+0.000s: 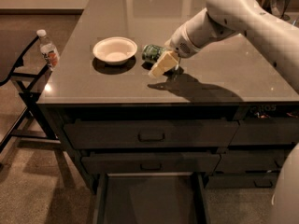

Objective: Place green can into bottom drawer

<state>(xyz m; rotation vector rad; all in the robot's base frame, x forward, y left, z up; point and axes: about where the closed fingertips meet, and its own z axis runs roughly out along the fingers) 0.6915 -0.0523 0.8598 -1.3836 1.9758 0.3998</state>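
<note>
The green can (151, 52) lies on its side on the dark countertop, just right of the white bowl (115, 49). My gripper (161, 65) hangs low over the counter at the can's right front side, very close to it; contact is unclear. The white arm reaches in from the upper right. The bottom drawer (149, 197) is pulled open below the counter front, and its flat dark floor is bare.
A clear water bottle (48, 48) with a white cap stands on a black frame left of the counter. Two closed drawer fronts (150, 135) with small handles sit above the open drawer. More drawers are at the right.
</note>
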